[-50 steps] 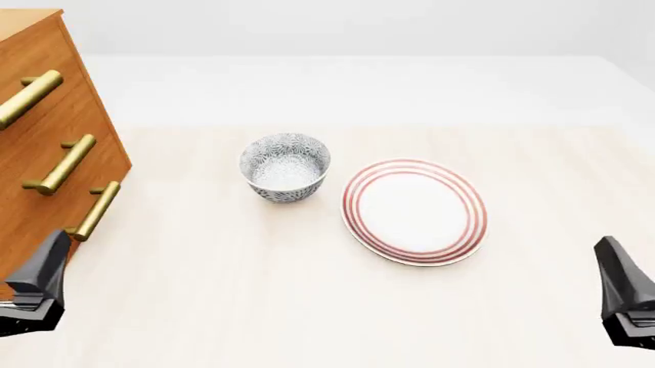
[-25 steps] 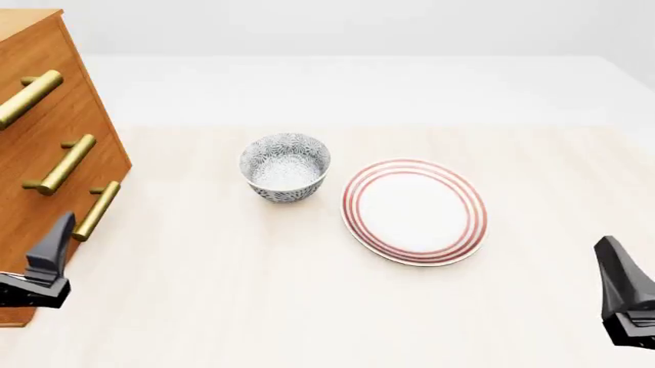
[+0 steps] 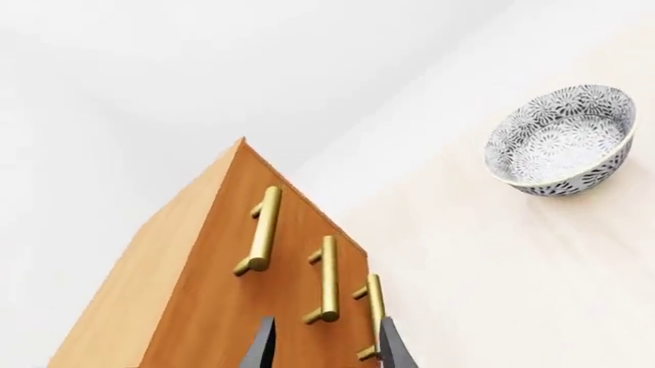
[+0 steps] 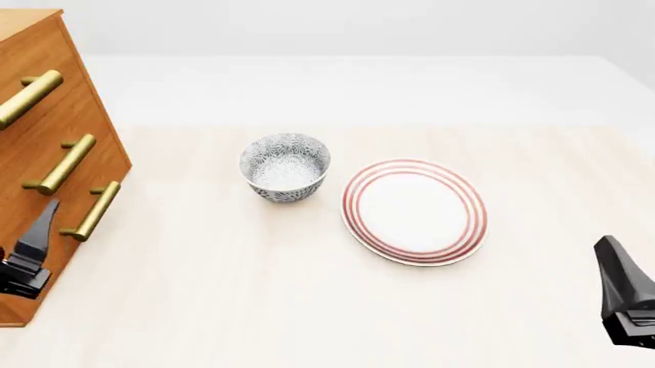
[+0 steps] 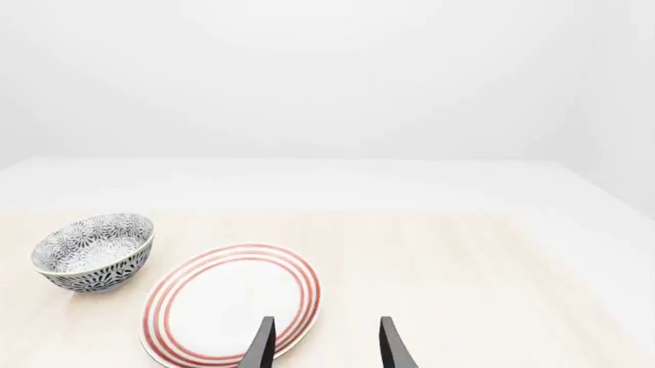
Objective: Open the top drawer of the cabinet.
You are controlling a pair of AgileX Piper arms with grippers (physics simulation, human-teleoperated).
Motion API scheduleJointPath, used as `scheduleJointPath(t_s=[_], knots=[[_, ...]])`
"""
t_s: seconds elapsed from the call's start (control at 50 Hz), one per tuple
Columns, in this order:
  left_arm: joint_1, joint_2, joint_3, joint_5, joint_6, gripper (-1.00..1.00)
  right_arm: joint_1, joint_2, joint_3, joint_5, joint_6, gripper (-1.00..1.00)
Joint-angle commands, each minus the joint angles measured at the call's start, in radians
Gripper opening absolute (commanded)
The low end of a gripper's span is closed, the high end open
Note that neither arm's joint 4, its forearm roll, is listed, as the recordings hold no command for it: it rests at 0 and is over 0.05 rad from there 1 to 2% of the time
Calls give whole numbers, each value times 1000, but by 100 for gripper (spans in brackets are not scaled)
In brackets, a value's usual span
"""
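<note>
The table point(image 4: 307, 307), pale wood, fills most of the front view, with wide bare stretches along its near edge and on the right beyond the plate. The cabinet point(image 4: 41, 138) stands at the far left, cut off by the frame's edge, its three drawer fronts flush and closed. The top drawer point(image 4: 31, 69) is the highest of them, its brass handle point(image 4: 29, 97) slanting out over the two matching handles below (the wrist view shows all three bars in a row).

The plate point(image 4: 413, 211), white with red rings, lies right of centre, nothing on it. Just left of it, apart by a narrow gap, sits the patterned bowl point(image 4: 285, 166), its inside bare.

The left gripper point(image 3: 322, 349) is low against the cabinet's front, near the bottom handle point(image 4: 94, 210); its fingers stand spread with nothing between them, and neither touches a handle. The right gripper point(image 5: 324, 345) hangs at the table's near right corner, well clear of the plate, fingers likewise parted and holding nothing.
</note>
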Motion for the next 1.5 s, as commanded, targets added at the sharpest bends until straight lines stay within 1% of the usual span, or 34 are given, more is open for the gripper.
scheduleJointPath(t_s=[0.02,0.12,0.14,0.18,0.2,0.22,0.24,0.3,0.32,0.4,0.46,0.54,0.58,0.64,0.66,0.7,0.72,0.74,0.78,0.84,0.88,0.9,0.92,0.96,0.98,1.0,1.04,1.1,1.26,1.32,1.38,1.4,1.44,1.5], knots=[[9,28,-59,45,171,100,0,0,0,-1,0,100],[9,29,-59,44,171,100,0,0,0,-1,0,100],[11,66,-82,39,245,100,0,0,0,-1,0,100],[11,67,-82,38,245,100,0,0,0,-1,0,100],[5,88,-105,40,270,100,0,0,1,-1,0,100],[5,89,-105,39,270,100,0,0,1,-1,0,100],[13,97,-103,33,306,100,0,0,1,-1,0,100],[15,121,-107,20,355,100,0,0,1,0,0,100],[15,122,-107,19,355,100,0,0,1,0,0,100],[21,153,-90,-10,425,100,0,-1,1,1,0,100],[15,163,-110,-1,432,100,0,-2,1,1,0,100],[18,186,-99,-28,500,100,0,-2,1,2,0,100],[24,188,-97,-32,522,100,0,-2,1,2,0,100],[22,195,-111,-24,536,100,0,-2,1,2,0,100],[38,193,-97,-34,563,100,0,-2,1,2,0,100],[48,194,-87,-45,591,100,0,-2,1,2,0,100],[48,194,-87,-45,591,100,0,-2,1,2,0,100],[64,191,-77,-55,617,100,0,-2,1,2,0,100],[63,201,-90,-51,622,100,0,-2,1,2,0,100],[93,204,-63,-83,674,100,0,-2,1,2,0,100],[89,215,-73,-83,675,100,0,-2,1,2,0,100],[89,219,-72,-86,680,100,0,-2,1,2,0,100],[101,221,-59,-104,700,100,0,-2,1,2,0,100],[105,229,-62,-110,703,100,0,-3,1,2,0,100],[90,236,-110,-76,663,100,0,-2,1,2,0,100],[90,236,-110,-75,663,100,0,-2,1,2,0,100],[112,228,-92,-100,694,100,0,-2,1,2,0,100],[107,232,-104,-97,687,100,0,-2,1,2,0,100],[137,255,-97,-156,725,100,0,-2,1,2,0,100],[134,271,-106,-163,728,100,0,-2,1,2,0,100],[147,297,-91,-211,762,100,0,-2,1,2,0,100],[143,303,-96,-209,759,100,0,-2,1,2,0,100],[154,316,-89,-236,777,100,0,-2,1,2,0,100],[146,331,-102,-232,775,100,0,-2,1,2,0,100]])
